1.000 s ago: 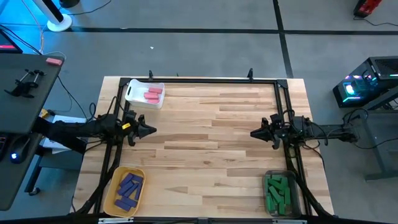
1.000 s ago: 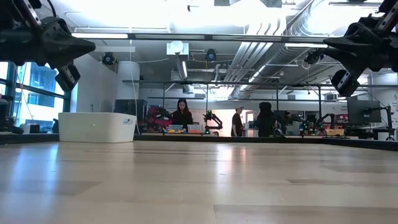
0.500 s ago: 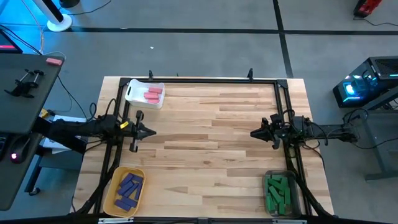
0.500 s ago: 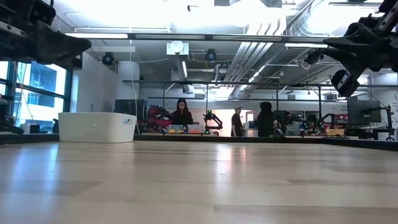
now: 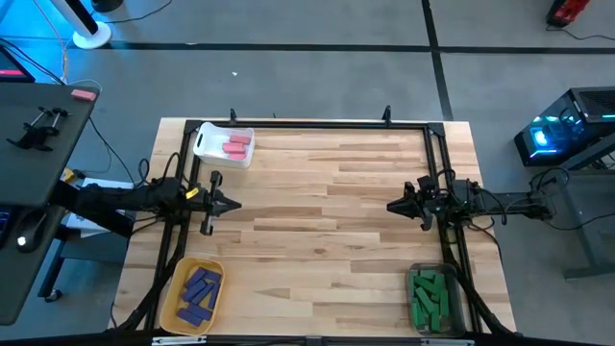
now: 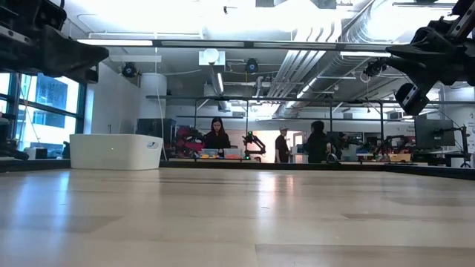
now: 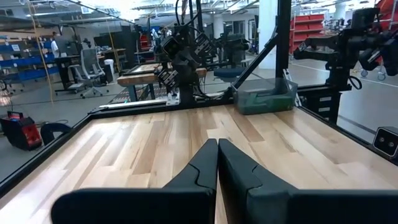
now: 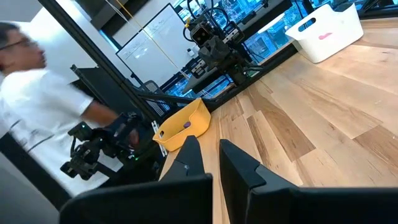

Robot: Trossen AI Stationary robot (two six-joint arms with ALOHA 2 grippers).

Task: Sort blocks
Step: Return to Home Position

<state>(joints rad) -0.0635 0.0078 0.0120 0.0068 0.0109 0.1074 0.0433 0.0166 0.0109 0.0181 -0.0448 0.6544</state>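
High view shows every block on the table already in a bin. The pink blocks (image 5: pixel 237 146) lie in the white bin (image 5: pixel 207 144) at the table's upper left corner in that picture, the purple blocks (image 5: pixel 200 291) in the yellow bin (image 5: pixel 187 327) at lower left, and the green blocks (image 5: pixel 430 296) in the clear bin (image 5: pixel 434 268) at lower right. The bare table (image 5: pixel 327 221) between them carries none. The left gripper (image 5: pixel 231 203) hangs over the table's left side, fingers pressed together and empty. The right gripper (image 5: pixel 392 206) faces it from the right side, fingers parted by a narrow gap, also empty. The blocks look light, stiff and smooth-sided, probably best pinched across the narrow width at mid-length. They overlap in heaps, so no count is sure, and in the low view the white bin's wall hides the pink ones.
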